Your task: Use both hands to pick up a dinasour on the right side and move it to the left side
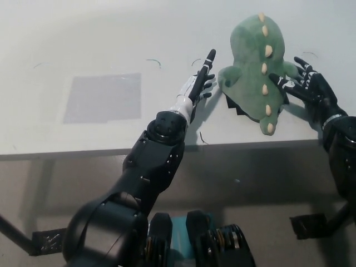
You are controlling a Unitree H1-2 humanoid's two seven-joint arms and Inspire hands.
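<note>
A green plush dinosaur (257, 67) with cream spikes down its back lies on the right part of the white table (83, 39), its tail pointing at the front edge. My left hand (201, 78) is open, fingers stretched out, just left of the toy's side with a small gap. My black right hand (303, 84) is open with fingers spread, and its fingertips touch the dinosaur's right flank. Neither hand holds the toy.
A grey rectangular patch (102, 98) marks the table's left half. A dark flat piece (236, 107) pokes out from under the dinosaur. The table's front edge (233, 146) runs just below the toy's tail.
</note>
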